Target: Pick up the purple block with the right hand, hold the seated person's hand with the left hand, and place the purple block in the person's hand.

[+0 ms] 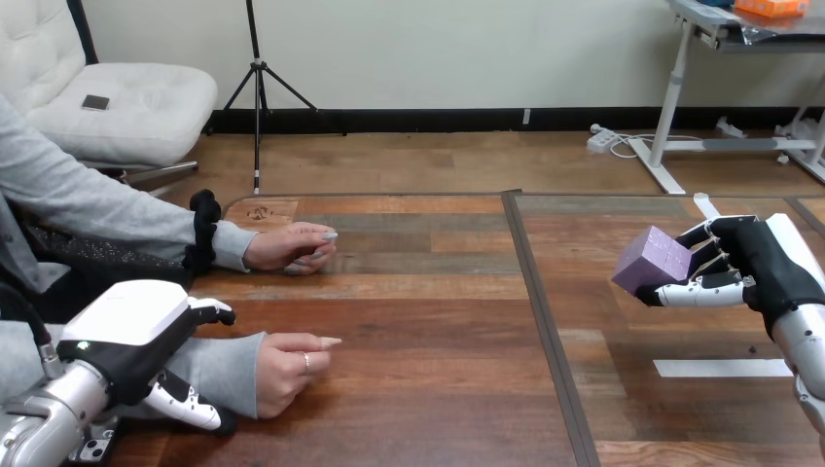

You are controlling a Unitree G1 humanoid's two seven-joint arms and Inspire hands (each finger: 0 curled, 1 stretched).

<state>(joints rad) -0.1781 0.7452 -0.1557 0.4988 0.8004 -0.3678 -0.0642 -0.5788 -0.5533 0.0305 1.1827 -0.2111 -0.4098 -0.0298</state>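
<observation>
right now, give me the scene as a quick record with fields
purple block: in the right hand's fingers, off the table
right hand: at the view's right, shut on the block
left hand: thumb and fingers round the person's wrist
person's nearer hand: on the table, loosely curled
person's farther hand: on the table

Open tabletop (pixel 438 321) between right robot hand (pixel 754 263) and person's nearer hand (pixel 287 368); passage free.

nothing readable anywhere: no text, label or number, and the purple block (pixel 654 261) seems plain.
</observation>
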